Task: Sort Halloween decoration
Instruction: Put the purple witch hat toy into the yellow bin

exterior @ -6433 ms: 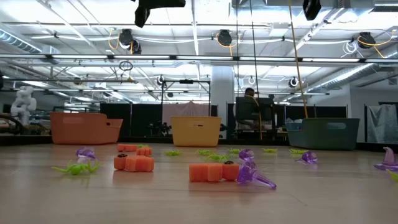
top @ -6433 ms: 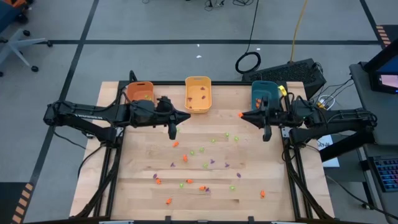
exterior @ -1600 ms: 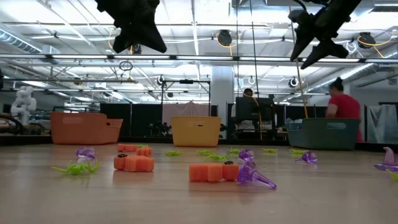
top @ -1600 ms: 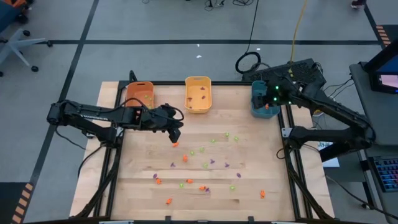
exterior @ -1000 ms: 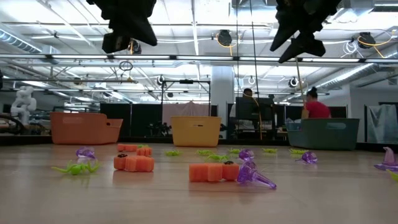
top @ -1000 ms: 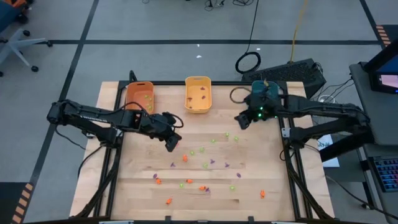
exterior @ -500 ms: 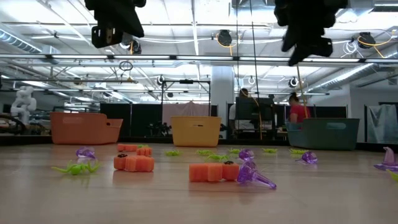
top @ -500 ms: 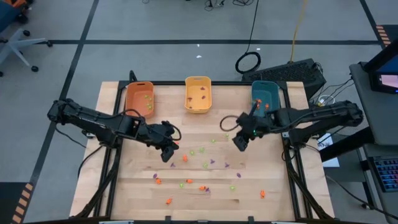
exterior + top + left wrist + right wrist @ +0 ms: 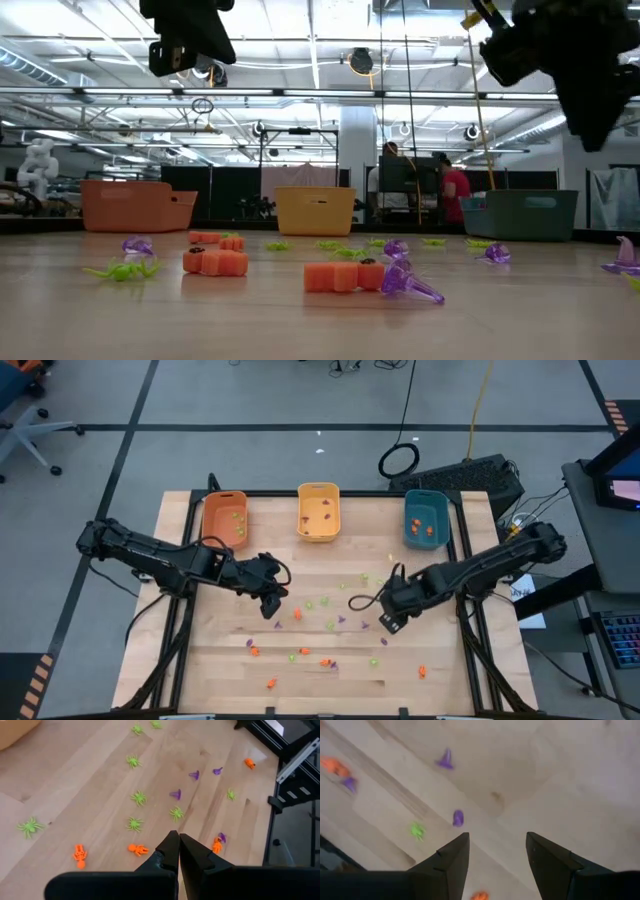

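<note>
High view: the trinkets [image 9: 330,625] lie scattered over the centre and lower part of the wooden table [image 9: 220,670], orange, green and purple mixed. The orange bin [image 9: 225,518], yellow bin [image 9: 319,511] and teal bin [image 9: 427,519] stand in a row along the upper edge, each w/ a few pieces inside. The left gripper [image 9: 270,605] is left of centre, just beside an orange piece; the right gripper [image 9: 390,620] is right of centre, near the purple ones.

Low view: orange blocks [image 9: 345,276] and a purple cone [image 9: 408,285] sit in the lower middle, touching or nearly so. Both arms are cut off at the top edge, but their tips do show here. A person [image 9: 455,190] stands far behind.

Left wrist view: left gripper [image 9: 179,851] fingers are pressed together, nothing between them; green spiders [image 9: 138,797] spread toward upper left.

Right wrist view: right gripper [image 9: 497,857] fingers stand apart and empty, over a purple piece [image 9: 458,818] and a green one [image 9: 417,830].

Handling, as judgement: the pieces look very light, stiff plastic, prob. slippery and easy to flick away. Spider legs are thin, so best to pinch across the body; the cone at its wide base.

Hard to tell: exact shapes of the far pieces, and the bins' contents, are too small.
</note>
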Controlling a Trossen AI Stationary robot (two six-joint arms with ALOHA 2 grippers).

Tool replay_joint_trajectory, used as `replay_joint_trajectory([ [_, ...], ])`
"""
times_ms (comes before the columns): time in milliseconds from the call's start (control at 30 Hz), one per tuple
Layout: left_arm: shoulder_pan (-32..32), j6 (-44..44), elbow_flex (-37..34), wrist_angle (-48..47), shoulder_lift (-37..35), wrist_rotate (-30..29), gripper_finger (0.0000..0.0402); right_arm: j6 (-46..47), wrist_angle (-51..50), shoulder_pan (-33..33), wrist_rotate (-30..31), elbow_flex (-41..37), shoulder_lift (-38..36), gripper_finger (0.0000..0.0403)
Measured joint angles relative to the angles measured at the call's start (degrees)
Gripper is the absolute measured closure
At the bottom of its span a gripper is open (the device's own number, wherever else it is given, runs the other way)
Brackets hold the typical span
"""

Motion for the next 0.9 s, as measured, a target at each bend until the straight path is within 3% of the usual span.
replay_joint_trajectory([
  [167, 0.0, 0.0, 0.0, 0.0, 0.0, -0.16, 0.0388, 0.39, 1.89, 1.43, -3.77, 0.0, 3.12, 0.0222],
  [900, 0.0, 0.0, 0.0, -0.04, 0.0, -0.57, 0.0388, 4.45, 15.79, 6.6, -3.52, 0.0, 14.66, 0.0222],
])
